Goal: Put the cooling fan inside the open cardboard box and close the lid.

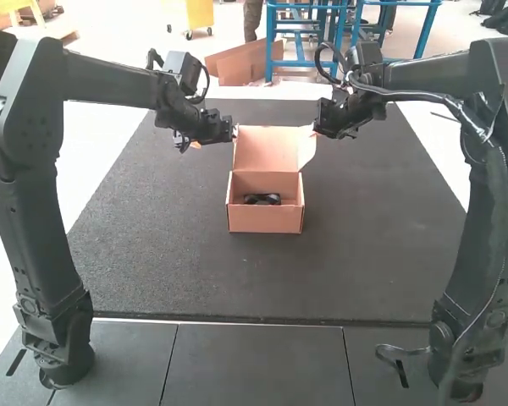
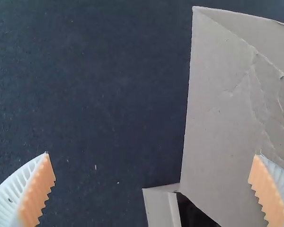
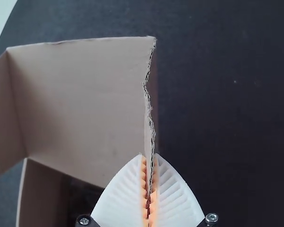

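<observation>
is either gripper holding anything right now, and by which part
The right gripper is shut on the box lid, pinching the ragged edge at its right side. The left gripper is open beside the lid, holding nothing.

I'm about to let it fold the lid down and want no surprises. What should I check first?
1. Cooling fan inside the cardboard box: ok.
2. Fan lying below the box rim: ok, by the high view.
3. Lid upright, free to fold: ok.
4. Right pincer shut on the lid's side flap: ok.
5. Left pincer gripping the lid: not ok, open astride its other edge.
6. Lid flaps aligned to tuck in: cannot tell.
</observation>
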Robot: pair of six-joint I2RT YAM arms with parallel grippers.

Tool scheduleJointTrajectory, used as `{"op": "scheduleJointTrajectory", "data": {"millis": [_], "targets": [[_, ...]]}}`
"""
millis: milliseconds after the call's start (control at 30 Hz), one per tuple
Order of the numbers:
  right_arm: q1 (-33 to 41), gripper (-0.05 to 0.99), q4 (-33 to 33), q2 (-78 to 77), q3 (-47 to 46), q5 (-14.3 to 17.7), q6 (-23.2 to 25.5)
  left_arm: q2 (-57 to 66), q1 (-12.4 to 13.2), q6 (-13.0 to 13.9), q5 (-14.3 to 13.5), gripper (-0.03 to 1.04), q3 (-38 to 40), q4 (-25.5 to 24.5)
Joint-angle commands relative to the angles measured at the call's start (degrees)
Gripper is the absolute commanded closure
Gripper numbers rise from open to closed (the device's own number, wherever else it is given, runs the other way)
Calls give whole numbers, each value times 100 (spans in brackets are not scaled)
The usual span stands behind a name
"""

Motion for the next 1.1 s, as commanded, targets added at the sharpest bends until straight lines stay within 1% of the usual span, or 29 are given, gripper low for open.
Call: {"op": "scheduleJointTrajectory", "data": {"millis": [0,100,367,633,867,1067], "targets": [[2,90,44,-35,120,-15,9,-22,-14,-19,94,4,187,1],[11,92,44,-44,138,-32,0,-31,-23,-19,94,4,196,-17],[213,92,-17,-149,138,-270,-27,-110,-23,-81,94,4,196,-166],[415,92,-193,-298,41,-296,-62,-206,-23,-98,94,4,196,-210],[433,92,-228,-571,-328,-287,-70,-268,-23,-133,94,4,187,-324],[503,92,-219,-905,-794,-287,-106,-329,-137,-160,94,4,170,-474]]}}
